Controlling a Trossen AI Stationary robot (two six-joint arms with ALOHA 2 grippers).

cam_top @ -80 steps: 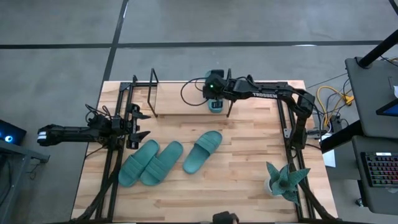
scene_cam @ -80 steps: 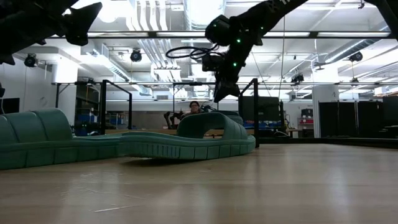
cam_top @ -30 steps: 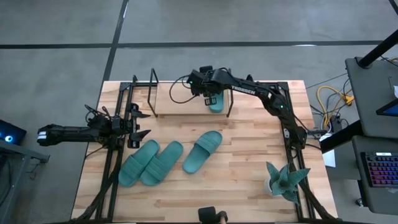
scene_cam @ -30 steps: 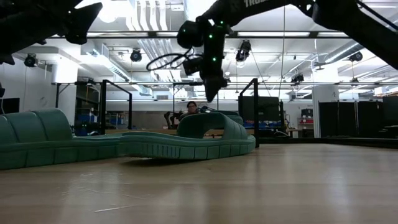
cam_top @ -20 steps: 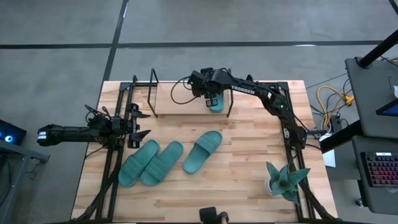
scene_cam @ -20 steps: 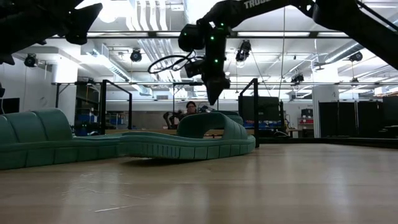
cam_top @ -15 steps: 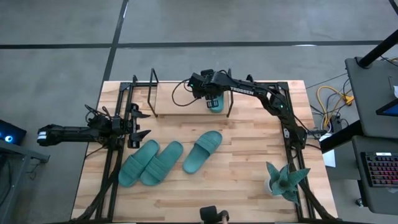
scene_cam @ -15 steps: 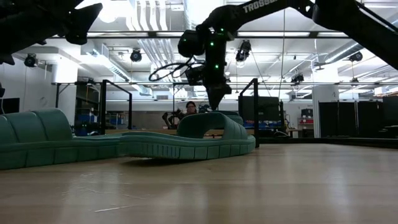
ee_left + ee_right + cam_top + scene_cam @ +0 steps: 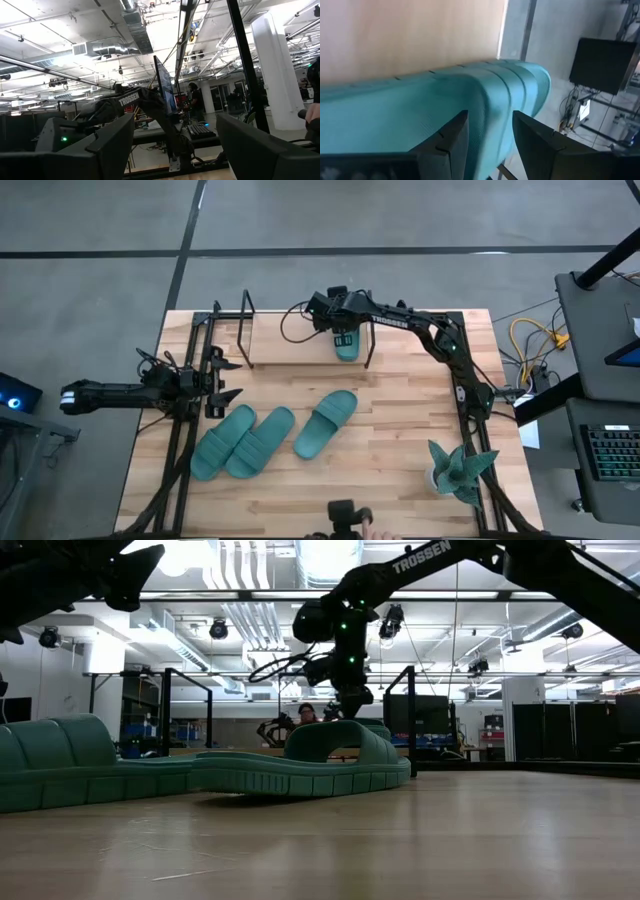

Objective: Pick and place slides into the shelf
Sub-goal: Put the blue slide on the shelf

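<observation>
I am looking at matt, ribbed teal-green rubber slide sandals (image 9: 270, 439) lying on a pale butcher-block wooden tabletop (image 9: 380, 460) with a faint sheen, beside a thin black metal-rod shelf (image 9: 246, 330) with a smooth light wooden board (image 9: 290, 352).

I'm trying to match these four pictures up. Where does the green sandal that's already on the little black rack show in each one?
High view: the slide on the shelf lies at the shelf's right end, under the right gripper.
Low view: only a sliver of its strap, behind the nearer slide.
Left wrist view: not in it.
Right wrist view: fills the lower frame, strap edge between the fingers.
Shared landmark: the right gripper.
</observation>
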